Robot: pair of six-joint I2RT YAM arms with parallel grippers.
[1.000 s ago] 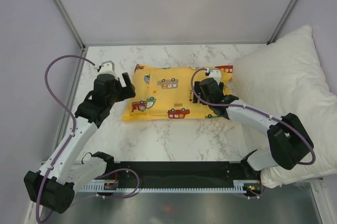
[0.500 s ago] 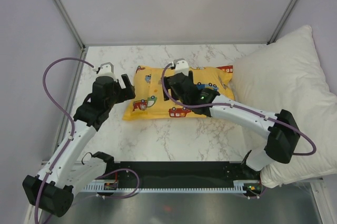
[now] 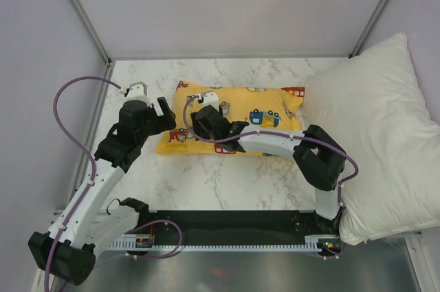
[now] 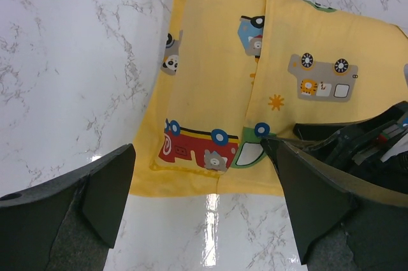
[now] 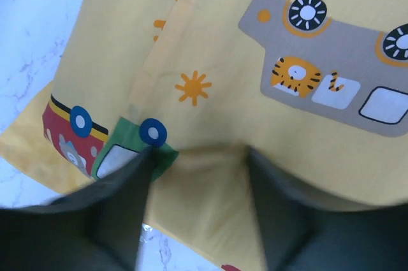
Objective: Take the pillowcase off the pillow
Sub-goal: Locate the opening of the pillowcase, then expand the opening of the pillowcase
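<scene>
The yellow pillowcase [image 3: 240, 99] with printed cartoon vehicles lies flat on the marble table. No pillow is inside it. My right gripper [image 3: 194, 126] reaches across to the case's left part. In the right wrist view the pillowcase [image 5: 255, 41] fills the frame, and my right gripper [image 5: 197, 175] is open, both fingertips pressed into it beside the overlapping flap edge, with fabric bulging between them. My left gripper [image 3: 168, 115] hovers just off the case's left end. In the left wrist view it [image 4: 204, 207] is wide open over bare marble, the pillowcase [image 4: 217, 92] just beyond.
A much larger white pillow [image 3: 371, 120] leans at the table's right edge, touching the case's right end. Marble tabletop [image 3: 227, 182] shows in front of the case. Grey walls and metal posts [image 3: 82, 10] enclose the back and sides.
My right arm swept left across the pillowcase, from its right end to its left part, and its jaws narrowed a little. The left gripper stayed almost still, wide open.
</scene>
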